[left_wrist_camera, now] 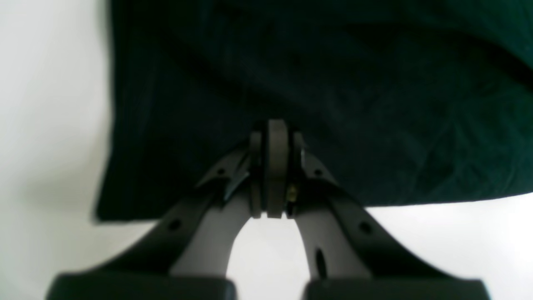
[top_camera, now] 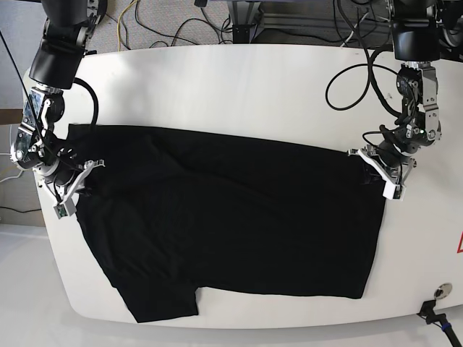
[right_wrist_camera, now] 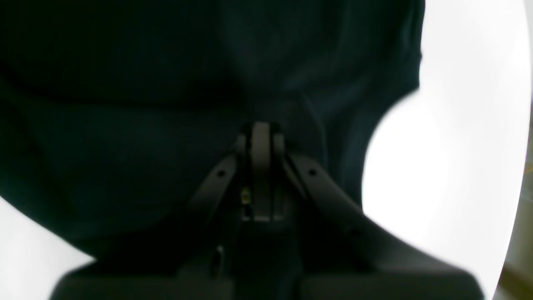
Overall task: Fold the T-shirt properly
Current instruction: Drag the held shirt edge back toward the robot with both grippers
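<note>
The black T-shirt (top_camera: pixel 231 217) lies spread across the white table (top_camera: pixel 217 79), one sleeve toward the front left; no print shows. In the base view my left gripper (top_camera: pixel 376 163) sits at the shirt's upper right corner and my right gripper (top_camera: pixel 72 184) at its left edge. The left wrist view has the left gripper (left_wrist_camera: pixel 277 123) with its pads pressed together over the cloth (left_wrist_camera: pixel 333 83), just inside its edge. In the right wrist view the right gripper (right_wrist_camera: pixel 260 123) is shut, and creases in the cloth (right_wrist_camera: pixel 125 125) run toward its tip.
Cables (top_camera: pixel 166 22) lie behind the table's far edge. A red mark (top_camera: pixel 459 244) shows at the right border and a small black fitting (top_camera: pixel 438 322) near the front right corner. Bare white tabletop lies beyond the shirt at the back.
</note>
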Available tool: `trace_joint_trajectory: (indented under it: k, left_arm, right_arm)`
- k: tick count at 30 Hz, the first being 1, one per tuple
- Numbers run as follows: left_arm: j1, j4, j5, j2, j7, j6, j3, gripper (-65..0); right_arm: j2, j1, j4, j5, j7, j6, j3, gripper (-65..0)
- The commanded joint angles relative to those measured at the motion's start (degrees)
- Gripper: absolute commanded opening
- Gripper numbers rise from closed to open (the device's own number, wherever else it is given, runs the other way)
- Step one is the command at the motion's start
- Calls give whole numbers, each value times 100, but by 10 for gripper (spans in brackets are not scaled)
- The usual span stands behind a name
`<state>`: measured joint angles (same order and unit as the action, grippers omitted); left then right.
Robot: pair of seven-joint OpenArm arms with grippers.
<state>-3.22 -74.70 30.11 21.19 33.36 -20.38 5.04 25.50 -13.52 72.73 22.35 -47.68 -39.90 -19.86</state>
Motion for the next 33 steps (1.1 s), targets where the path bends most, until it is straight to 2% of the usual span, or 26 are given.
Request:
trace_joint_trajectory:
  k: [1,11,18,24,25,33]
  left_arm:
    - [-105,197,61,90,-194,15,-39,-650]
    - [-138,1212,67,119,-503,-5,-351,-650]
    - [451,964,103,337,-355,-29,-266,-650]
    - [1059,324,81,531,-86,-66,-197,-650]
    - [1127,395,242,552,-10,-46,-170,-650]
    - [2004,0,272,567,284,-81,-46,-650]
  right_arm:
    - [189,-34,-77,70,135,-10,-39,-650]
    - [190,490,-321,123,200,-10,31,-650]
    - [-86,1185,65,-214,293,-10,13,-650]
    - [-334,1642,637,-522,324,-10,-45,-650]
    - [-274,1765,627,-477,288,-10,-51,-650]
    - [-227,2555,1259,13,243,-10,-310,-650]
